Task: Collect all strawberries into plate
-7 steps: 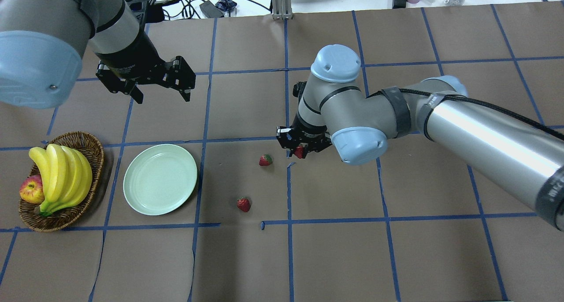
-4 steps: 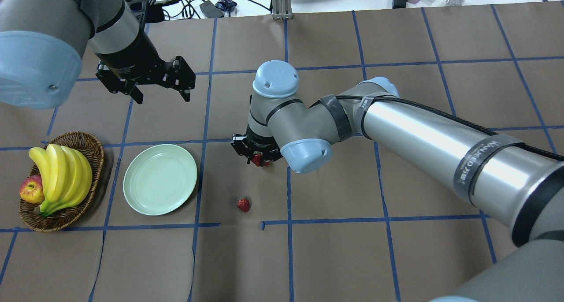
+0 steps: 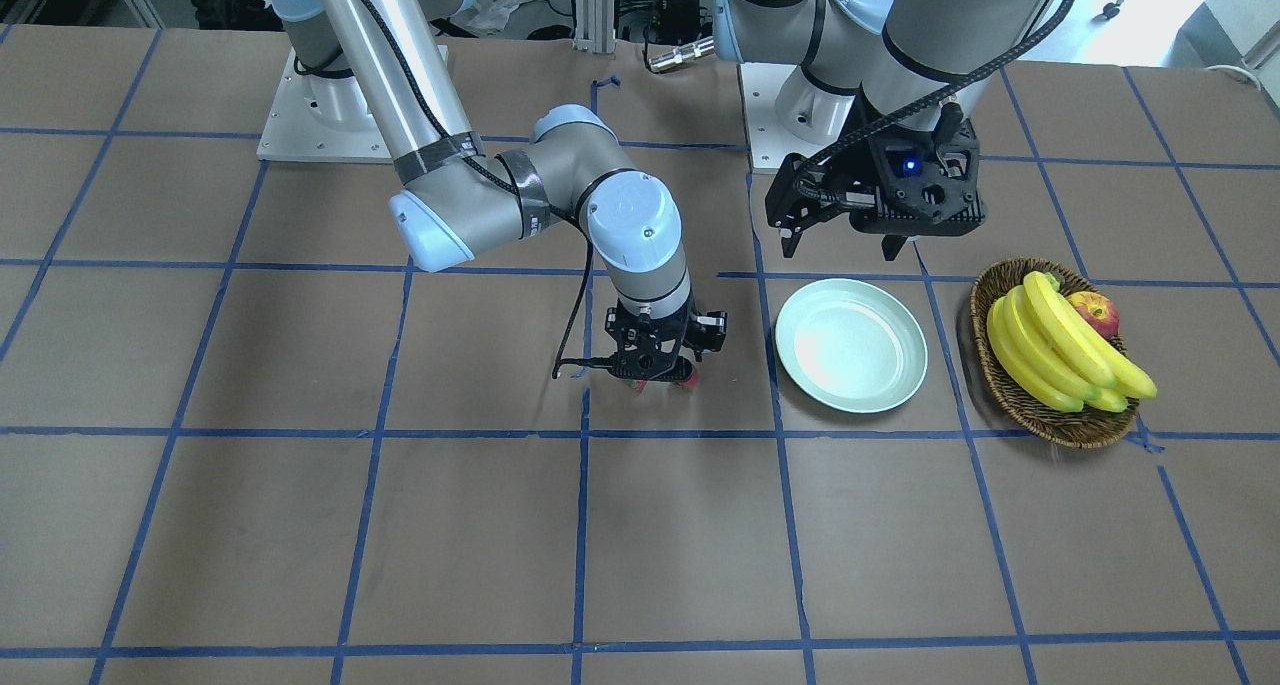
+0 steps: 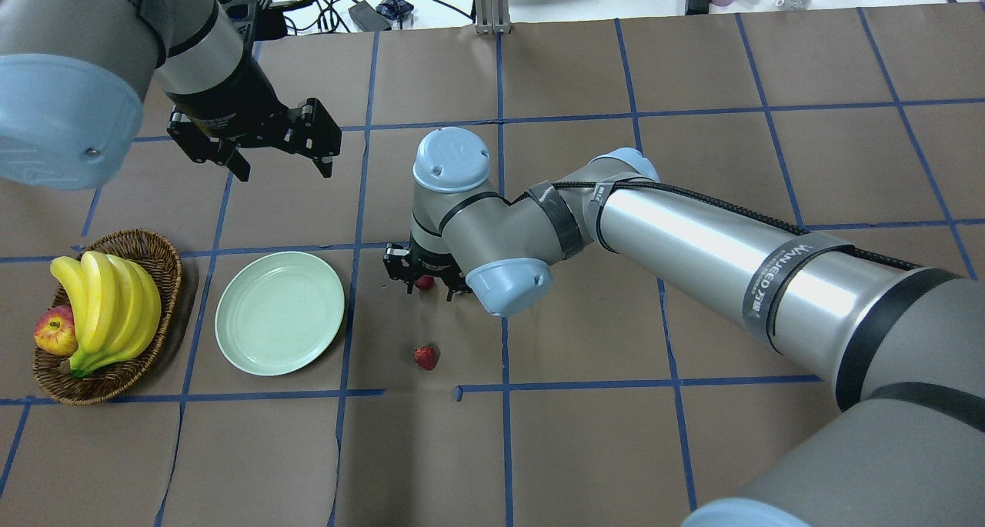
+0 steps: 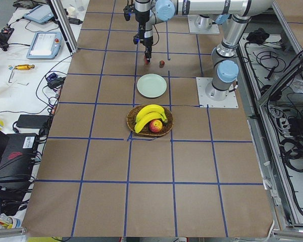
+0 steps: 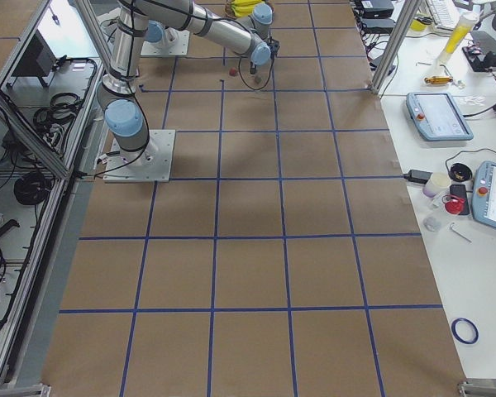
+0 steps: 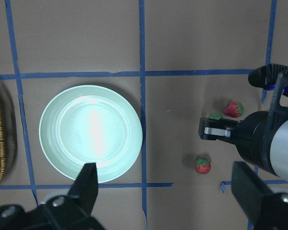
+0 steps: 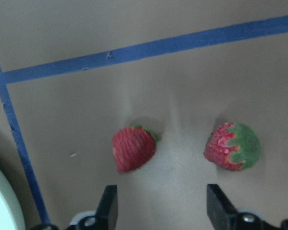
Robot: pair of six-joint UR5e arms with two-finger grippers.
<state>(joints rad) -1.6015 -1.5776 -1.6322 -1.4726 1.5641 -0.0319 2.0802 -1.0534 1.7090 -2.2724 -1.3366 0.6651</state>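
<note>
The pale mint plate [image 4: 279, 313] lies empty at the left of the table, but right of centre in the front view [image 3: 850, 345]. My right gripper [image 4: 424, 279] hovers low just right of it, jaws open and empty in its wrist view [image 8: 163, 208]. Two strawberries lie on the paper under it: one [image 8: 133, 148] nearer the plate, one with a green cap [image 8: 233, 146] to its right. A third strawberry [image 4: 425, 355] lies alone nearer the robot. My left gripper [image 4: 281, 165] hangs open and empty beyond the plate.
A brown wicker basket [image 4: 158, 248] at the far left holds bananas [image 4: 108, 304] and an apple [image 4: 54, 331]. Blue tape lines divide the brown paper. My right forearm [image 4: 692, 242] stretches across the table's right half. Cables lie past the far edge.
My right arm has swept left from the centre tape line toward the plate, with a strawberry showing red at its gripper throughout. The other nearby strawberry is now hidden under its wrist. The left arm has not moved.
</note>
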